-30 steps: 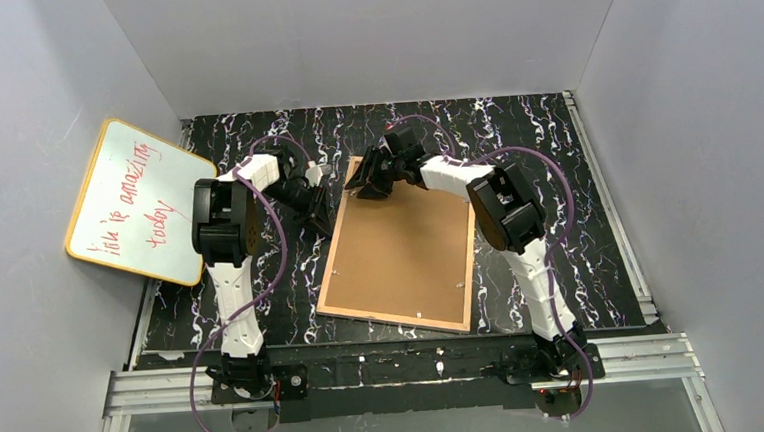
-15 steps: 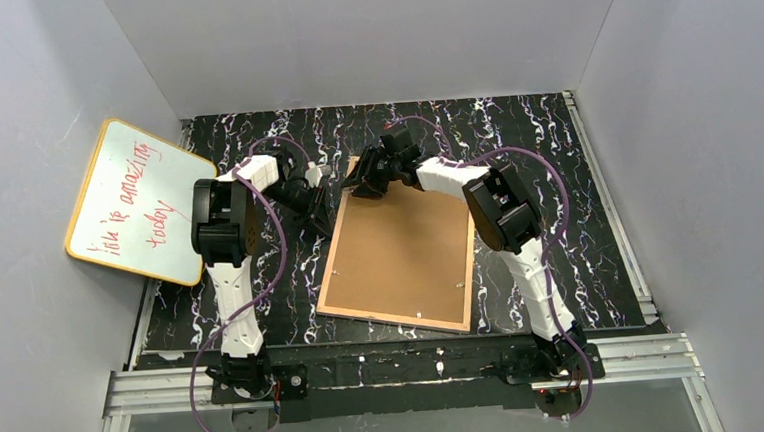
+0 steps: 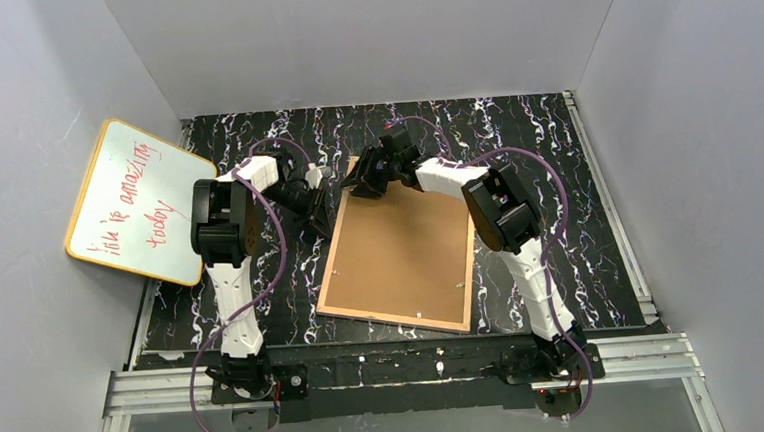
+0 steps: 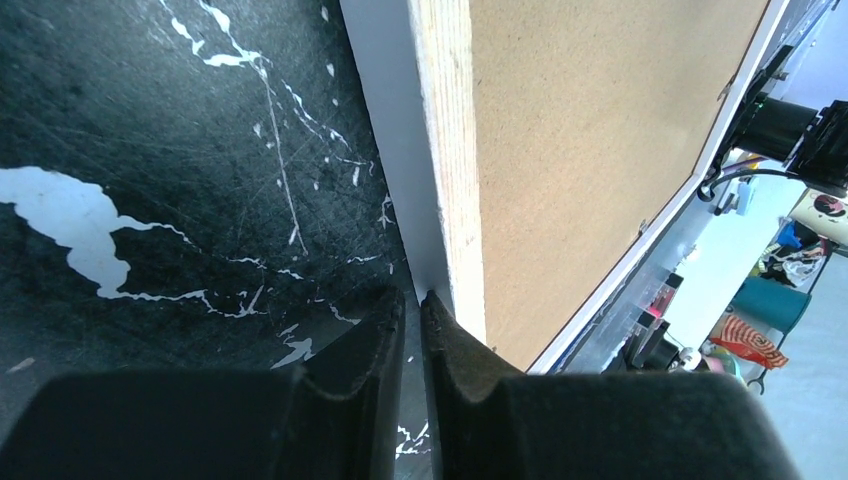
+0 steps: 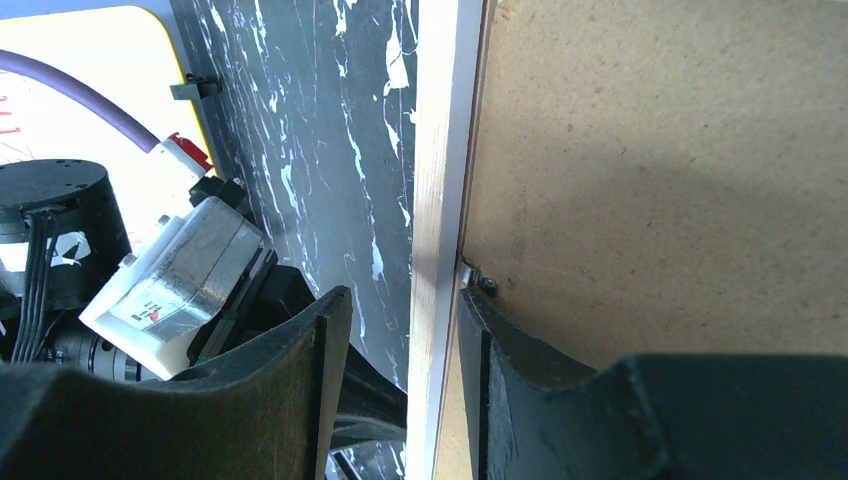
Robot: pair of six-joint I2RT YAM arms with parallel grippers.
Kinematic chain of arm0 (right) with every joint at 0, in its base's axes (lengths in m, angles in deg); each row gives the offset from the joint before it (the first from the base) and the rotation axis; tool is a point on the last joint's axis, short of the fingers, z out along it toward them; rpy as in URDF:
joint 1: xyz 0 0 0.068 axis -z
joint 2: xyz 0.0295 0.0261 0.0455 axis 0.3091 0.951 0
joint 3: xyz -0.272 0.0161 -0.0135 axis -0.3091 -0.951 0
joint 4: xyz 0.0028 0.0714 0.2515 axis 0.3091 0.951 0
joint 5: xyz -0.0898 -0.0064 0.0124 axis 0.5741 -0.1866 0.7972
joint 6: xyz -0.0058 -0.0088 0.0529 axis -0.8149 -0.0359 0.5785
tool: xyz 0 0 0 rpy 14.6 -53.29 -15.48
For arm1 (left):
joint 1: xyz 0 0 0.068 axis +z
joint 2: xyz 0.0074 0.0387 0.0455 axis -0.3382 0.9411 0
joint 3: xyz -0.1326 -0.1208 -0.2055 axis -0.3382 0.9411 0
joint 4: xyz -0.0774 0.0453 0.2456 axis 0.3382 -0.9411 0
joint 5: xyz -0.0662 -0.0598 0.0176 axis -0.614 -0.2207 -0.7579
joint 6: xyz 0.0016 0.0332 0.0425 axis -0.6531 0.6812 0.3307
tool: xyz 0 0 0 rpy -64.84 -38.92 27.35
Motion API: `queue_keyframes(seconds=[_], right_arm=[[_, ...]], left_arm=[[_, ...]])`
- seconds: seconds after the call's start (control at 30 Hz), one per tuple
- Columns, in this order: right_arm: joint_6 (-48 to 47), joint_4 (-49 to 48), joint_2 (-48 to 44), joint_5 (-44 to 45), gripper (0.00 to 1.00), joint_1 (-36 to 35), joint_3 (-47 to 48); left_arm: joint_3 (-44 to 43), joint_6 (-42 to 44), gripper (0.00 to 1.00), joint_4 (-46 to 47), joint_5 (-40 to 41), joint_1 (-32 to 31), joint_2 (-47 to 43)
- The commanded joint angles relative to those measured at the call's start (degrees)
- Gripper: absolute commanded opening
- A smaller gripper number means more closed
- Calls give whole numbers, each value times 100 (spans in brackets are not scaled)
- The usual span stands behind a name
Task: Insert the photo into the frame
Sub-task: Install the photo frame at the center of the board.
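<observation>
**Frame face down, both grippers at its left side**

From the overhead view you see the frame [image 3: 394, 318] lying flat, reverse side up, mid-table on the black marbled table [image 3: 558, 215]. It is slightly skewed, with the orange-rimmed whiteboard [image 3: 137, 201] propped well apart at the left wall. That view does not let you read either gripper's fingers.

Your left wrist camera supplies this: the left gripper [image 4: 413, 300] has its fingers nearly pressed together, only a thin slit between them and nothing seen in it. The tips sit against the frame's white outer edge where it meets the table.

Your right wrist camera shows the right gripper [image 5: 403, 300] with fingers spread astride the tan wood rail. One finger hangs outside over the table, clear of the rail. The other is on the inner side, beside a small metal tab [image 5: 478, 278].

Contents: the frame holds the brown backing board [image 3: 400, 250], seated inside the rails. What lies beneath it cannot be told.
</observation>
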Motion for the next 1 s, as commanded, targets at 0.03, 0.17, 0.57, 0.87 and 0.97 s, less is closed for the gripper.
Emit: queue_keyframes(seconds=[0.03, 0.17, 0.57, 0.87, 0.97], right_arm=[[-6, -64, 214, 300, 52, -43, 59], [-5, -105, 102, 194, 52, -49, 27], [36, -825, -2251, -1140, 77, 1019, -2406], [-1293, 788, -4199, -24, 92, 2768, -3882], [-1523, 988, -4343, 539, 94, 3174, -4230]], left_arm=[[180, 212, 12, -225, 291, -56, -205], [130, 330, 12, -386, 332, -55, -286], [373, 926, 14, -713, 929, 50, -631], [1234, 1373, 15, -583, 1208, -30, -1109], [1539, 1479, 15, -518, 1288, -145, -1281]])
